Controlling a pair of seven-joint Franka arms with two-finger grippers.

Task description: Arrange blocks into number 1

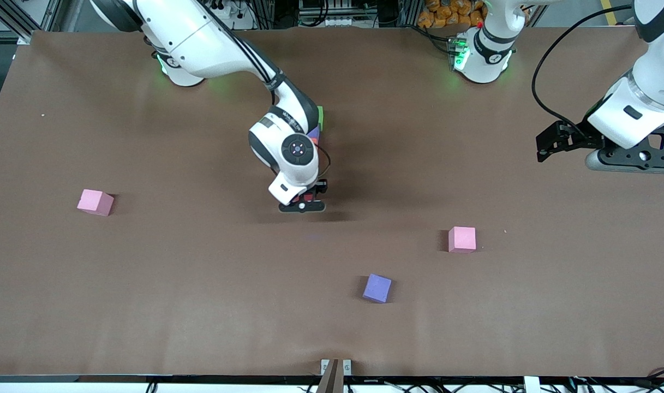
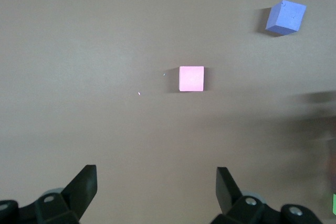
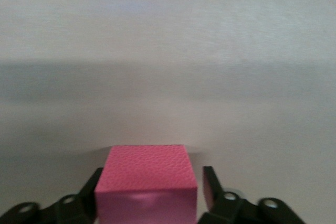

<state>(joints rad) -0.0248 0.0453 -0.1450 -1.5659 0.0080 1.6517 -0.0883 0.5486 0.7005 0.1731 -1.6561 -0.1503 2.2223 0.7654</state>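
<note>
Right gripper (image 1: 304, 201) low at mid-table, straddling crimson block (image 3: 147, 182). Block sitting flat on the table (image 1: 146, 305), not lifted. Fingers (image 3: 210, 187) partly open: clear gap at one face, other pad at or very near the opposite face, so no real hold. Reads as a release at the near-camera end of a line. Green block (image 1: 320, 117) at the line's farthest end from the camera, purple block (image 1: 314, 131) and a sliver of orange-red block (image 1: 313, 141) next, the rest under the right wrist; light blue block not visible, presumably hidden there. Straight line suits the stroke of a 1. Left gripper (image 1: 540, 148) waiting in the air over the left arm's end of the table, fingers spread wide, nothing in them. Spare pink cube (image 1: 95, 202) toward the right arm's end, second pink cube (image 1: 462, 239) and violet cube (image 1: 377, 287) nearer the camera, all well apart from the line. Open table round the crimson block except on its far side, where the line runs on; straight lift-off looks unobstructed, only risk a pad dragging the block askew.
</note>
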